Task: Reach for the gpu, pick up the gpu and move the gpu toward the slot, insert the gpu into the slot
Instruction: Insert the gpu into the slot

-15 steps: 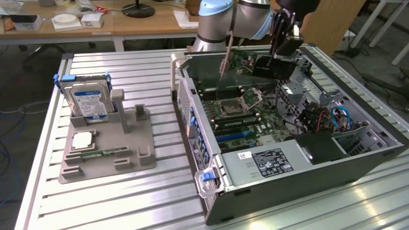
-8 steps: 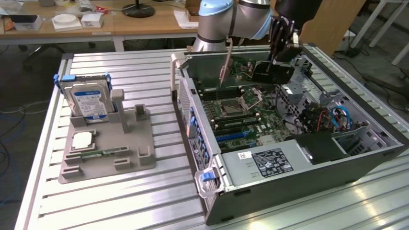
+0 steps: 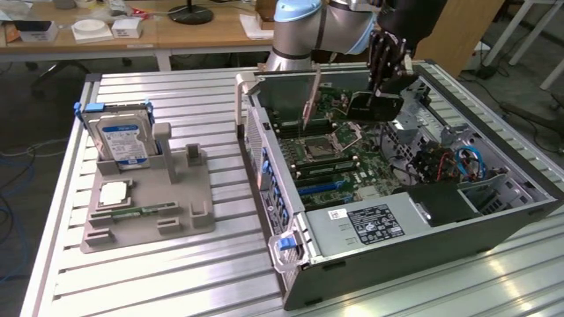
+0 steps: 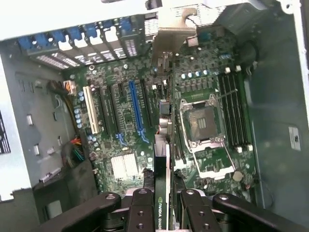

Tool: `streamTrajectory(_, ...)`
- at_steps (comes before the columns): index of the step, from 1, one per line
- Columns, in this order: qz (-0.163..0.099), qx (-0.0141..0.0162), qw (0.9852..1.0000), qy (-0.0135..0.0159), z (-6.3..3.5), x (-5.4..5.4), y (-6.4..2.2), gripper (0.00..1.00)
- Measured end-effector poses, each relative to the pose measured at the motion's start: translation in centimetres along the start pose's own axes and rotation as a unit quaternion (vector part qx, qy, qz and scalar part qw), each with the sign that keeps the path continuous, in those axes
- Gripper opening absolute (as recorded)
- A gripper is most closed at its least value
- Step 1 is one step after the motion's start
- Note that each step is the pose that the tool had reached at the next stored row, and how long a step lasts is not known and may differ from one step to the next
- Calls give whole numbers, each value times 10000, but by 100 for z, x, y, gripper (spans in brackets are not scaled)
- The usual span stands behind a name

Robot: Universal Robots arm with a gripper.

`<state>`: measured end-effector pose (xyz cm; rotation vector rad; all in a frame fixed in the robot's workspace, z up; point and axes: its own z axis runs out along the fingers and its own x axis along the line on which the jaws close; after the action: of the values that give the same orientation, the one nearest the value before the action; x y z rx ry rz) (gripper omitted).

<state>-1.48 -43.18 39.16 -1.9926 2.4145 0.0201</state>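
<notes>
My gripper [image 4: 166,205] is shut on the gpu [image 4: 165,145], a thin green card seen edge-on between the black fingers [image 4: 144,209], with its silver end bracket at the far end. The card hangs inside the open computer case above the green motherboard [image 4: 120,116], over the strip between the blue slot [image 4: 136,111] and the square processor socket [image 4: 203,123]. In the exterior view the gripper [image 3: 381,92] reaches down into the case with the gpu's black face [image 3: 368,105] below it. The blue slot [image 3: 321,188] lies nearer the front of the board.
The case walls [image 3: 264,132] and a grey power supply [image 3: 370,221] surround the board, with cables [image 3: 458,162] at the exterior view's right. On the table at the exterior view's left stands a grey holder [image 3: 145,211] with a hard drive [image 3: 123,139] and small parts.
</notes>
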Motion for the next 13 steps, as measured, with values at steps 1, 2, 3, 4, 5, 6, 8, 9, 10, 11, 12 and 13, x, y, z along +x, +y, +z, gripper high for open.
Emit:
streamTrajectory(1, -86, -1, 10000, 1, 11, 0, 0, 26)
streamTrajectory(2, -169, -3, 9999, 1, 21, 0, 0, 26)
streamTrajectory(3, -251, -4, 9997, 1, 32, 1, 0, 26)
streamTrajectory(4, -330, -5, 9995, 1, 41, 1, 0, 26)
streamTrajectory(5, -395, -6, 9992, 1, 50, 2, -1, 26)
streamTrajectory(6, -450, -7, 9990, 1, 59, 4, -1, 26)
streamTrajectory(8, -522, 6, 9986, 0, 70, 12, -2, 26)
streamTrajectory(9, -544, 24, 9985, -3, 75, 17, -2, 26)
streamTrajectory(10, -563, 47, 9984, -5, 79, 23, -2, 26)
streamTrajectory(11, -580, 72, 9983, -9, 83, 28, -1, 26)
streamTrajectory(12, -595, 100, 9982, -13, 86, 33, -1, 26)
streamTrajectory(13, -609, 125, 9981, -17, 90, 39, 0, 26)
